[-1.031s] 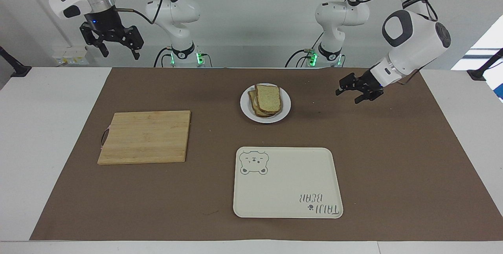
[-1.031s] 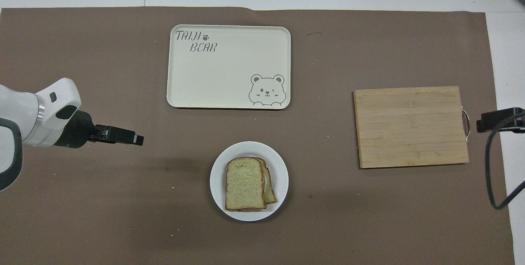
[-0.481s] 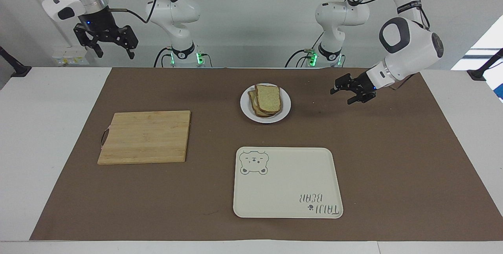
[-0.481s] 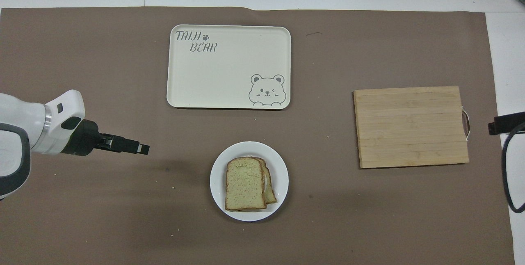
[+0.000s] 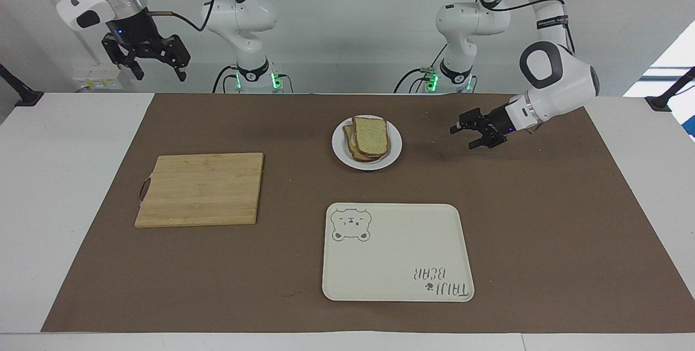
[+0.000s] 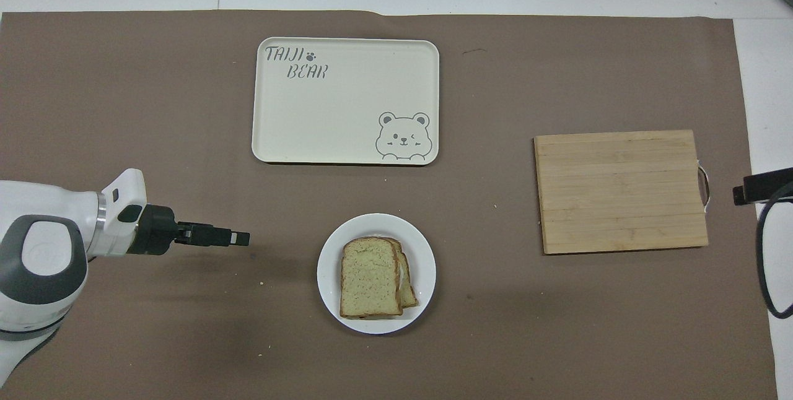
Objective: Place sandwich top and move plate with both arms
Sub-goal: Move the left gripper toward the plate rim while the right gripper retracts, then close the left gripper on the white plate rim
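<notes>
On the plate [image 5: 336,150] near the robots, the sandwich top [image 5: 372,136] already caps the stack. Left gripper [image 5: 466,135] hangs low beside the plate, open and empty; right gripper [image 5: 157,68] waits high, open. Next, both must grip opposite plate edges.

Left pincer [image 5: 463,137] low, fingers apart; right pincer [image 5: 159,71] raised, open

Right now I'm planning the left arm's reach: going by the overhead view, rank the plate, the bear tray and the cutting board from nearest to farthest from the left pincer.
From the left pincer, open, low over the mat:
1. The plate, beside it, carrying the sandwich.
2. The bear tray, farther from the robots than the plate.
3. The cutting board, at the right arm's end of the table.
</notes>
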Available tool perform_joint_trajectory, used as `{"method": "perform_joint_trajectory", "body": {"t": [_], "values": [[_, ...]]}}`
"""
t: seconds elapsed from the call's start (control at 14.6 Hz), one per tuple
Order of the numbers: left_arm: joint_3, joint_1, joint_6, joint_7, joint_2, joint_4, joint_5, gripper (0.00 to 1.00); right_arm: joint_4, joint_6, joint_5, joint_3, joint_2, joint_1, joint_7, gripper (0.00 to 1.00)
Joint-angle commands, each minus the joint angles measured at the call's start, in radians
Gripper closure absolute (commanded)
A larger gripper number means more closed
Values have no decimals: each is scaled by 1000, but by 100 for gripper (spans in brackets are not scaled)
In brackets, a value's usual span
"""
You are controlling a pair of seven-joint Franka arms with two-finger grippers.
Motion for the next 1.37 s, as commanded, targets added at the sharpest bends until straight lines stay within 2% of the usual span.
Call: {"method": "perform_joint_trajectory", "body": {"t": [0.0, 0.21, 0.55, 0.76, 1.31], "values": [[3, -100, 122, 12, -5, -69, -99, 0, 13, -4, 8, 9, 6, -8, 1, 0], [3, -212, 234, 11, 0, -112, -243, 0, -8, 33, -4, 15, -6, 4, 1, 0], [1, -264, 236, 27, 20, -141, -363, 0, -14, 35, -18, 21, -9, 4, 3, 0], [1, -281, 230, 34, 38, -175, -486, 0, -5, 35, -19, 21, -1, 4, 3, 0], [1, -311, 236, 83, 27, -213, -529, 0, 7, 24, -5, 21, 3, 0, 6, 0]]}}
